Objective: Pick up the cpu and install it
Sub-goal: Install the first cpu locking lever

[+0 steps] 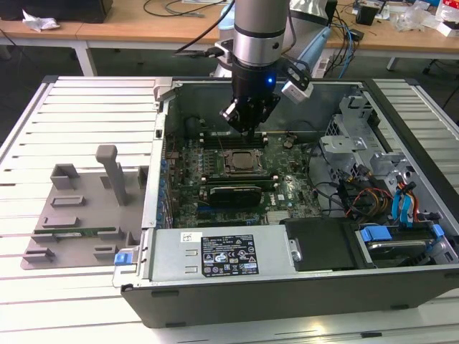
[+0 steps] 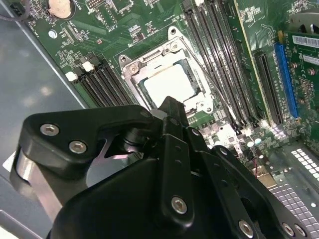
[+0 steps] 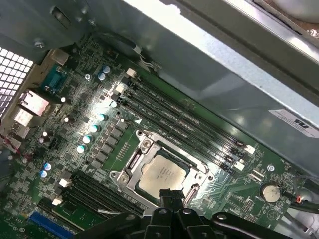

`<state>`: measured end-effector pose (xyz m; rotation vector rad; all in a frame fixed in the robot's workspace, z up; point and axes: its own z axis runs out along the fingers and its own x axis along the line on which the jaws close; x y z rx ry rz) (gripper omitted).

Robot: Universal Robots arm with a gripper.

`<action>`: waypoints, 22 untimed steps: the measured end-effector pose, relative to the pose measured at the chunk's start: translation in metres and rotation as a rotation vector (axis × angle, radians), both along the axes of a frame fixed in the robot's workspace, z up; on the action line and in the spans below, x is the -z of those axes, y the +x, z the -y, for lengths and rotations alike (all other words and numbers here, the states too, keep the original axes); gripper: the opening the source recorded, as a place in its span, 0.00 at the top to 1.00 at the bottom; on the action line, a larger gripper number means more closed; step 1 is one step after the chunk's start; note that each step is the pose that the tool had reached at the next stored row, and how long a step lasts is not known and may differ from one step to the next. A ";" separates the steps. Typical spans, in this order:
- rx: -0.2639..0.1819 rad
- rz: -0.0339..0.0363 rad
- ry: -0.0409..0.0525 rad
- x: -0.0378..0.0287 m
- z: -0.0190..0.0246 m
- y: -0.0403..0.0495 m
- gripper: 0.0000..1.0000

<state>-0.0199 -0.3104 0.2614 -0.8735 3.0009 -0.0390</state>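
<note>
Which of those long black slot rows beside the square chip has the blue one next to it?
The bank of long black memory slots on the side of the pale silver square cpu facing the long blue slot; the other bank has none.

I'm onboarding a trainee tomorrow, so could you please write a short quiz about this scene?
1. True or false: the cpu lies in the socket frame on the motherboard.
2. The gripper is: A) above the socket, B) over the grey tray, C) outside the case.
3. Fill in: the coin battery sits on the ____.

Key: 1 true; 2 A; 3 motherboard.
</note>
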 end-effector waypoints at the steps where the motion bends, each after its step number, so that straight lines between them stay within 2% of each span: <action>1: 0.025 -0.0001 -0.0001 -0.0001 0.0001 0.0000 0.89; 5: 0.112 0.0000 -0.0001 0.0000 0.0000 0.0000 0.89; 7: 0.187 0.0000 -0.0006 0.0000 0.0000 0.0000 0.89; 11: 0.286 0.0001 -0.0016 0.0000 0.0000 0.0000 0.89; 15: 0.341 0.0001 -0.0021 0.0000 0.0000 0.0000 0.89; 17: 0.393 0.0001 -0.0025 0.0000 0.0000 0.0000 0.89; 19: 0.426 0.0001 -0.0027 0.0000 0.0000 0.0000 0.89; 22: 0.458 0.0000 -0.0027 0.0000 0.0000 0.0000 0.89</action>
